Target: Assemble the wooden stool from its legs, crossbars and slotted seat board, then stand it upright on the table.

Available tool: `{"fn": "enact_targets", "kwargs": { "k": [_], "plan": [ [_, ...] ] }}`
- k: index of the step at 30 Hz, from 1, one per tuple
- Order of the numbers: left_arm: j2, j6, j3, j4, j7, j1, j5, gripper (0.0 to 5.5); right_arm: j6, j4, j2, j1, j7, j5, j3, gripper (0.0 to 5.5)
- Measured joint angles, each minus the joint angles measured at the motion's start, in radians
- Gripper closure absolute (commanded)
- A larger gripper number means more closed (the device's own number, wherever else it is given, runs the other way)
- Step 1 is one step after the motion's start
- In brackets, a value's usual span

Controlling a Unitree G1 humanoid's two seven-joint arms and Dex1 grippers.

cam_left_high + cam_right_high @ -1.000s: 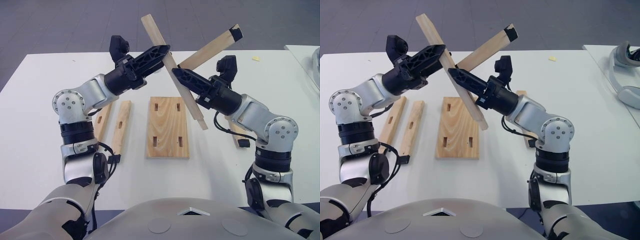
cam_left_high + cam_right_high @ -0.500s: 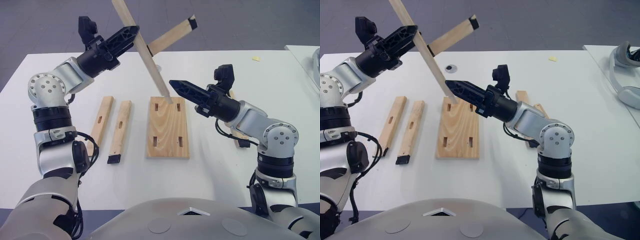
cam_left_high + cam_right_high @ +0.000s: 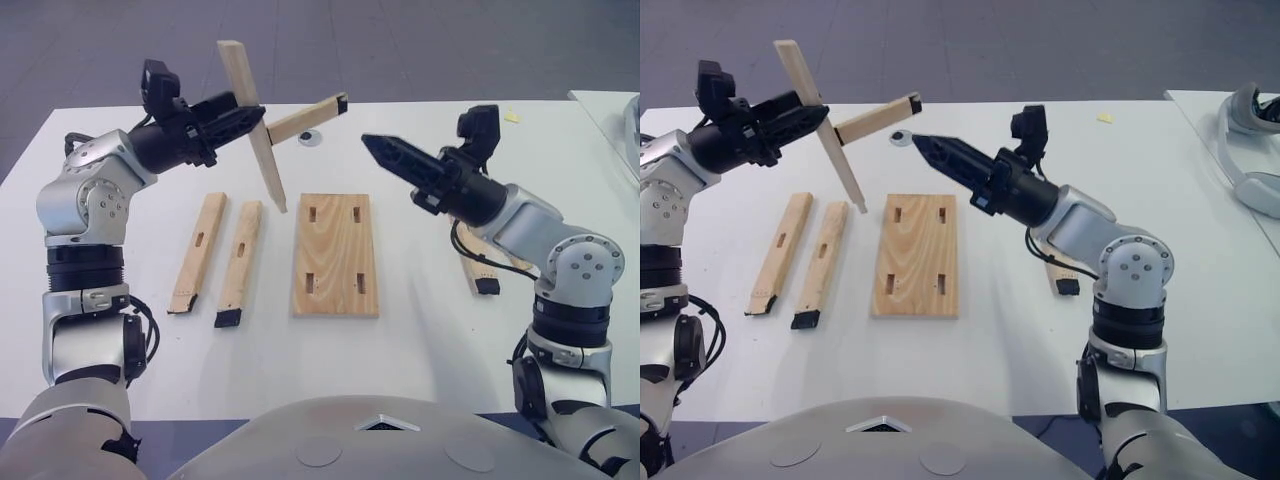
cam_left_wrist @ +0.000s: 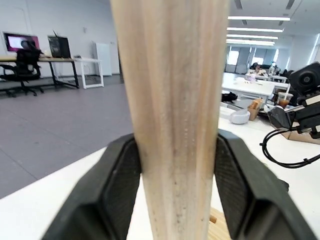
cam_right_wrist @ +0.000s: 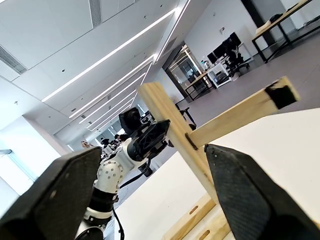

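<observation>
Our left end effector [image 3: 250, 118] is clamped on a long bar [image 3: 262, 150], its two fingers [image 4: 120, 190] pressed against opposite faces of the wood. A dark-tipped bar [image 3: 305, 117] is joined crosswise to this long bar, and we hold the pair tilted in the air above the far left part of the desk [image 3: 420, 330]. The long bar's lower end hangs near the far left corner of the slotted seat board [image 3: 336, 255].

The seat board lies flat in the middle of the desk, and its four slots show as small dark rectangles. To its left two slotted legs [image 3: 197, 250] [image 3: 240, 262] lie side by side, just apart, dark tips toward us. More wooden pieces [image 3: 478, 272] lie on the right, partly hidden behind our right arm.

Our right end effector [image 3: 375, 148] hovers over the desk beyond the board's far right corner, fingers [image 5: 55, 200] spread wide and gripping nothing. A small round dark object [image 3: 311, 139] sits on the desk at the far side.
</observation>
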Motion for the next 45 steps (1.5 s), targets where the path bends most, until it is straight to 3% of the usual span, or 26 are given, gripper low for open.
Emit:
{"fn": "enact_targets", "kwargs": {
  "k": [4, 8, 11, 15, 20, 32, 45],
  "plan": [
    [-0.033, -0.109, 0.089, -0.053, -0.059, 0.006, -0.049, 3.44, -0.034, 0.091, -0.086, -0.062, 0.019, -0.058, -0.087, 1.69],
    [-0.001, -0.105, 0.072, -0.146, -0.276, 0.122, -0.088, 3.44, -0.04, 0.169, -0.167, -0.092, 0.068, -0.122, -0.153, 1.69],
    [0.019, -0.102, 0.063, -0.154, -0.35, 0.141, -0.091, 3.44, -0.041, 0.195, -0.183, -0.113, 0.09, -0.156, -0.164, 1.69],
    [-0.013, -0.096, 0.071, -0.175, -0.326, 0.168, -0.124, 3.44, -0.037, 0.21, -0.183, -0.115, 0.117, -0.181, -0.164, 1.69],
    [-0.097, -0.035, 0.024, -0.359, -0.26, 0.348, -0.187, 3.44, -0.013, 0.24, -0.181, -0.138, 0.122, -0.2, -0.154, 1.69],
    [-0.033, -0.153, -0.061, -0.311, -0.449, 0.339, -0.107, 3.44, 0.01, 0.237, -0.163, -0.148, 0.123, -0.2, -0.158, 1.69],
    [-0.074, -0.212, -0.067, -0.35, -0.408, 0.424, -0.097, 3.44, 0.011, 0.234, -0.163, -0.146, 0.113, -0.204, -0.161, 1.69]
  ]
}}
